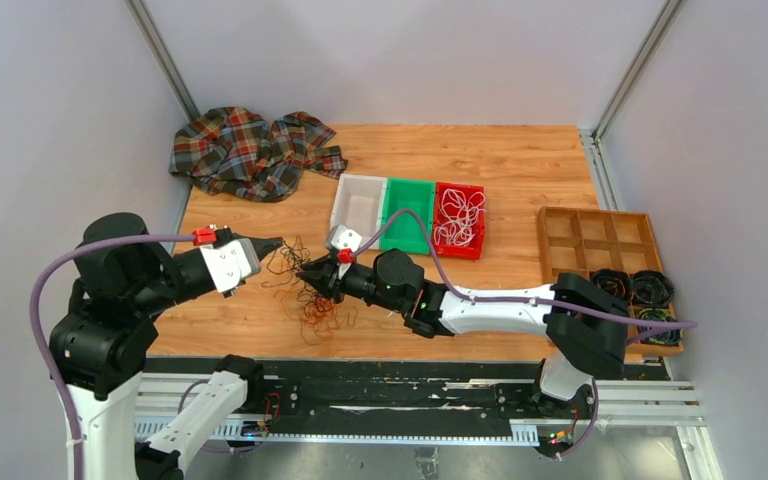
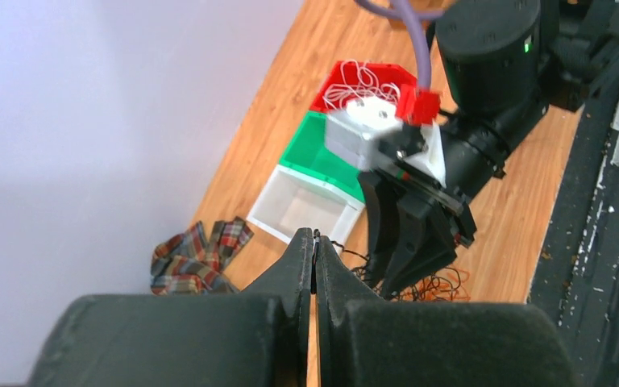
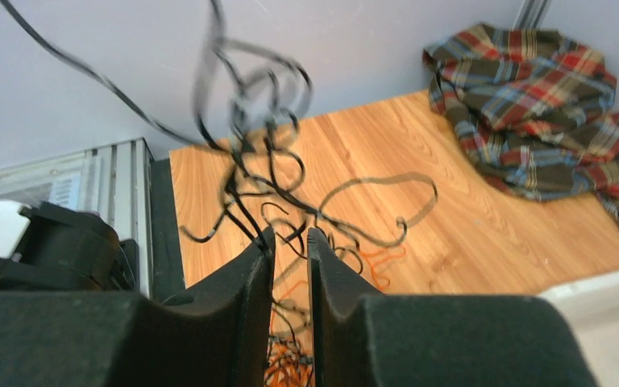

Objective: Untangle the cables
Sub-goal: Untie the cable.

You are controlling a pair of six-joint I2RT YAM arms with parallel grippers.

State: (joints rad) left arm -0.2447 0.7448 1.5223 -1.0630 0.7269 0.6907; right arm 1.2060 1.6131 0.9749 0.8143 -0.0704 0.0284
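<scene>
Workspace: wooden table point(image 1: 520, 160), viewed from above.

Task item: the cables point(image 1: 315, 312) lie as a loose tangle of black and orange-brown strands in the lower-left-centre of the overhead frame, between the two arm tips. The orange strands rest flat on the table. Several black strands are raised clear of it, and in the right wrist view they loop up into the upper left of the frame.

Left gripper point(image 2: 315, 238): fingers pressed together with no gap visible. A thin black strand leads away from the tips, consistent with a pinch on a black cable. In the overhead frame it sits just left of the tangle, tip pointing right.

Right gripper point(image 3: 290, 238): fingers stand a narrow gap apart, wider than any strand. Black strands cross just in front of the tips, and none is visibly clamped. In the overhead frame it is at the upper edge of the tangle, tip pointing left, near the left gripper but apart from it.

Other items, overhead frame:
- Above centre, side by side: white bin point(image 1: 360, 205), green bin point(image 1: 405, 195), red bin point(image 1: 459, 186).
- The red bin holds white cables point(image 1: 457, 217).
- Upper left: crumpled plaid cloth point(image 1: 245, 152).
- Right side: compartmented wooden tray point(image 1: 585, 235), with dark coils point(image 1: 650, 290) in its near compartments.
</scene>
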